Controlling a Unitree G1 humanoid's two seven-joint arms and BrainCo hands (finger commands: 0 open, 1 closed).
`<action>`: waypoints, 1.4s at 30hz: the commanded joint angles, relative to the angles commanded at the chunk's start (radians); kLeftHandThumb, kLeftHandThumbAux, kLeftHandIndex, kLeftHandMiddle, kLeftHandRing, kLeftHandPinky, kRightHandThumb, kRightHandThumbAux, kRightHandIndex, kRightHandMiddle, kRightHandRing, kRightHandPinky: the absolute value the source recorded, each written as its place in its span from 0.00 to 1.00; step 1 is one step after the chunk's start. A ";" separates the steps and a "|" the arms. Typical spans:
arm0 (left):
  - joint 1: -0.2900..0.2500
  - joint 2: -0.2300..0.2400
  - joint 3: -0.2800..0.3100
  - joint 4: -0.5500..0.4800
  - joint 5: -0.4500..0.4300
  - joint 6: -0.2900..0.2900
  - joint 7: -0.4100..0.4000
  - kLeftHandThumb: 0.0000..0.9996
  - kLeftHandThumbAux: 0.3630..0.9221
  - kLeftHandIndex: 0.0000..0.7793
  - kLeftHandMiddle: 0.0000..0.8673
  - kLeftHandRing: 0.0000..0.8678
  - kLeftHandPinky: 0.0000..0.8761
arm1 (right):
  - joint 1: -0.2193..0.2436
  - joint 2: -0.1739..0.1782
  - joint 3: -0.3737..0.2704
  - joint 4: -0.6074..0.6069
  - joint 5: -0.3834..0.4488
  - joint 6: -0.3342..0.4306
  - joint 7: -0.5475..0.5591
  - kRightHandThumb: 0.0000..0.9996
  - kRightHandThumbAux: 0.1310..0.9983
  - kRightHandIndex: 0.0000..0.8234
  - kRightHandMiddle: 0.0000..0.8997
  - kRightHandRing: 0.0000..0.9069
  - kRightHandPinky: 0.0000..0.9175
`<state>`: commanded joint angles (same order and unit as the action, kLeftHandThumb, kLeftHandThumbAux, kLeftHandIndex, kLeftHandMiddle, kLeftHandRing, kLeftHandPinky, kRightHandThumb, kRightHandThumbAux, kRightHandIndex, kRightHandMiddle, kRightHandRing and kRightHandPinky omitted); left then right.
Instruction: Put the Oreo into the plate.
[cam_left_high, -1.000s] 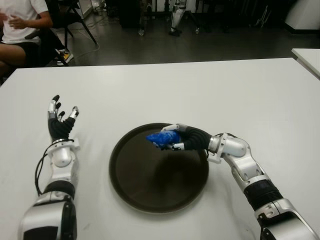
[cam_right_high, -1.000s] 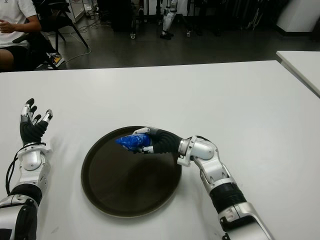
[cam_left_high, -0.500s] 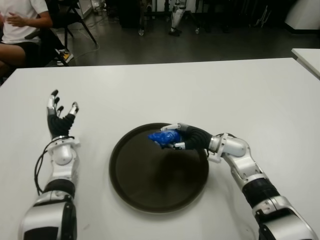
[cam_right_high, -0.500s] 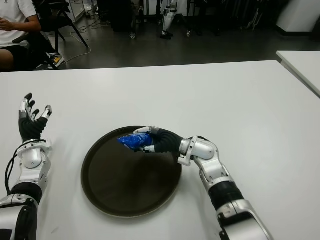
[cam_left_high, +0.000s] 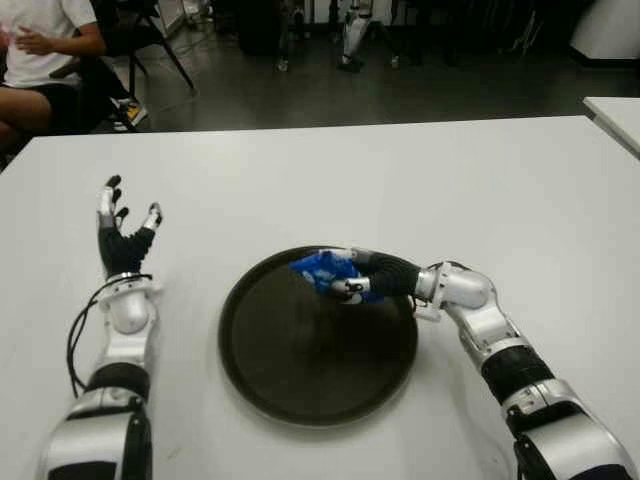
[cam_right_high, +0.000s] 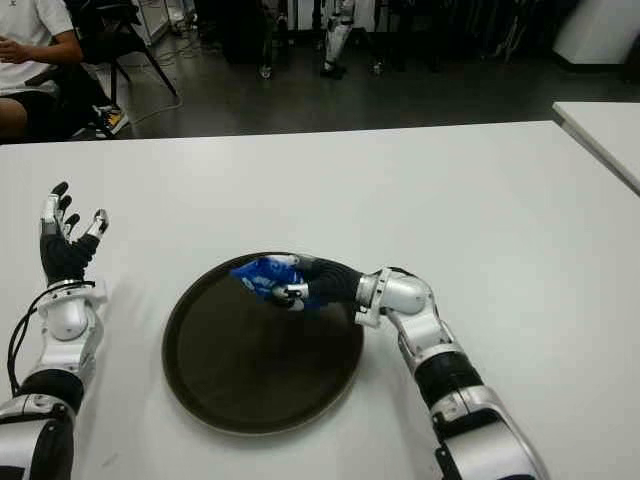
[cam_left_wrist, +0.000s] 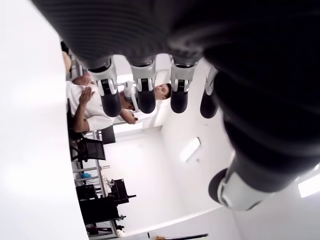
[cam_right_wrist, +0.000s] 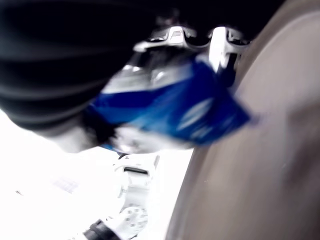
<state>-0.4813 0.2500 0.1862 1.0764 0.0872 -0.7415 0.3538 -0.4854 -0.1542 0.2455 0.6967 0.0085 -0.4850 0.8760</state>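
Blue Oreo pack (cam_left_high: 318, 268) gripped in right hand (cam_left_high: 362, 277), over plate (cam_left_high: 300, 370).

Glossy blue plastic Oreo wrapper (cam_left_high: 322, 270), smooth dark matt plate (cam_left_high: 300, 370), smooth white matt table (cam_left_high: 400, 180)

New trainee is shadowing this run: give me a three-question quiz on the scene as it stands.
1. True or false: the Oreo pack lies free on the plate.
2. Which hand holds the pack? A) left B) right C) neither
3. Fill in: the left hand shows to the ___ of the plate, fingers spread.

Key: 1 false, the right hand grips it over the plate's far part; 2 B; 3 left.
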 joint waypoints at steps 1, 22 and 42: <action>0.000 -0.001 0.000 -0.001 0.001 0.001 0.002 0.00 0.63 0.00 0.00 0.00 0.00 | 0.001 -0.003 0.002 -0.006 -0.003 0.004 0.001 0.00 0.29 0.00 0.00 0.00 0.00; 0.008 -0.007 -0.004 -0.021 -0.006 0.019 -0.001 0.00 0.67 0.00 0.00 0.00 0.00 | -0.003 -0.013 0.008 -0.014 0.002 -0.019 0.018 0.00 0.19 0.00 0.00 0.00 0.00; 0.008 -0.010 -0.008 -0.018 -0.016 0.024 -0.003 0.00 0.72 0.00 0.00 0.00 0.00 | 0.001 -0.028 0.020 -0.055 -0.029 0.012 -0.034 0.00 0.14 0.00 0.00 0.00 0.00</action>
<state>-0.4738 0.2399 0.1782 1.0581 0.0716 -0.7172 0.3509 -0.4848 -0.1817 0.2655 0.6417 -0.0204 -0.4734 0.8424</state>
